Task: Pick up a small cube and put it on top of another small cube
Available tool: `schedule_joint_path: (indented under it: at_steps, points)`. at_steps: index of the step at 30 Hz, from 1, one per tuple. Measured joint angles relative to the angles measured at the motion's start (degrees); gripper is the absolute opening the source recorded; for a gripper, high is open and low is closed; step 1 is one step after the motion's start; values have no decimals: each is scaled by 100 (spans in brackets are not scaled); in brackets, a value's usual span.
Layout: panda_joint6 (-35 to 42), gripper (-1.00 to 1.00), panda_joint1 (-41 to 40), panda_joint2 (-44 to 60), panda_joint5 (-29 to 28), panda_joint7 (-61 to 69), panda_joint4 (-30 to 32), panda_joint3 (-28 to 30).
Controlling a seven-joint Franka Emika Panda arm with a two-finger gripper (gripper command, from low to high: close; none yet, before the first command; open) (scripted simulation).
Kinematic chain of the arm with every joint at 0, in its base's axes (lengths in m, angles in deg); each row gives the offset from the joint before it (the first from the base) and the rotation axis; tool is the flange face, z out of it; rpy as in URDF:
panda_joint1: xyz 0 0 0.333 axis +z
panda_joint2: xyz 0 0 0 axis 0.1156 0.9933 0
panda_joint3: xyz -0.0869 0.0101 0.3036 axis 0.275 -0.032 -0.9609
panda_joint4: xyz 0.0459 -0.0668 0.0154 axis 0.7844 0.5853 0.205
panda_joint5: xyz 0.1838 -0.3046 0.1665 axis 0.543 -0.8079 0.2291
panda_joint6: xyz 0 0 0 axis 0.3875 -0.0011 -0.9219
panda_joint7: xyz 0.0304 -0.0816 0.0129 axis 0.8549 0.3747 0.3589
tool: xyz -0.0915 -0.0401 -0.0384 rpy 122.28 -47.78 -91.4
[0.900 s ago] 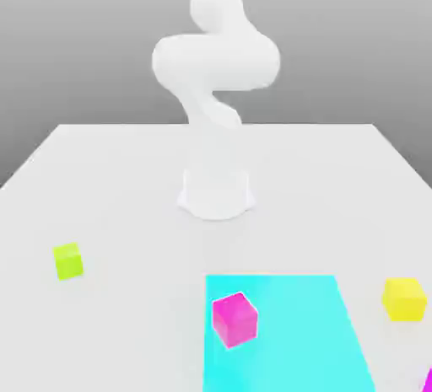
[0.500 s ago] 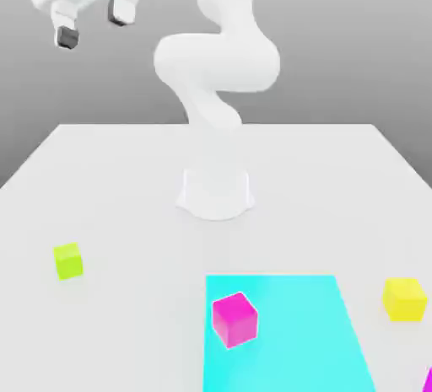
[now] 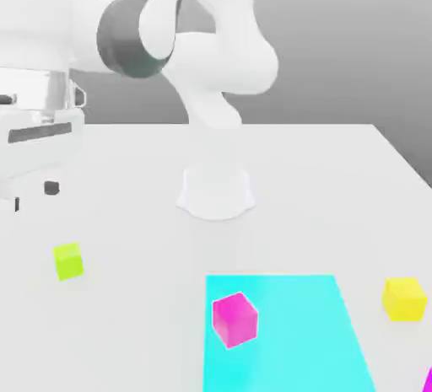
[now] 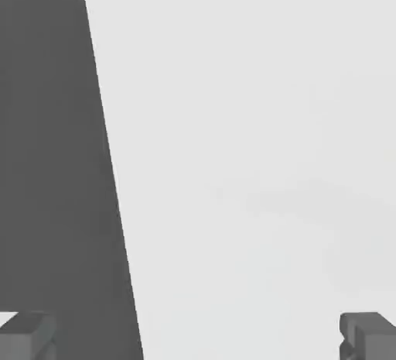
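The small cube (image 3: pixel 68 260), lime yellow-green, sits on the white table (image 3: pixel 321 179) at the exterior view's left. Another small cube (image 3: pixel 404 298), pure yellow, rests far off at the exterior view's right. My gripper (image 3: pixel 32 196) hangs at the left edge of the exterior view, above and slightly behind the lime cube, apart from it. Its dark fingertips (image 3: pixel 51 188) stand spread. In the hand view the gripper (image 4: pixel 197 339) is open, with one grey fingertip (image 4: pixel 367 337) at each side and bare table between them.
A magenta cube (image 3: pixel 234 319) stands on a cyan patch (image 3: pixel 295 340) at the front middle. A second magenta shape (image 3: pixel 428 379) pokes in at the front right corner. The arm's white base (image 3: pixel 216 192) sits mid-table. The table's edge (image 4: pixel 108 165) runs past the hand.
The arm has swung down toward the exterior view's left. The gripper dropped from high above the table to lower down, near the lime cube. No cube moved.
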Motion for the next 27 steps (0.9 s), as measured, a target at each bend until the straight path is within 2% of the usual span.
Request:
schedule_joint_path:
  at_steps: [11, 15, 18, 19, 27]
  points:
    - [-924, 0, -1064, 1267, -595, -3139, 791, 415]
    - [-1486, 0, -1087, 1966, -443, -3172, 705, 340]
    - [-1938, 0, -1307, 2534, -249, -3040, 601, 72]
    - [-2077, -100, -1392, 2708, -214, -3019, 571, -24]
    - [-2021, -100, -1357, 2622, -243, -3036, 586, 20]
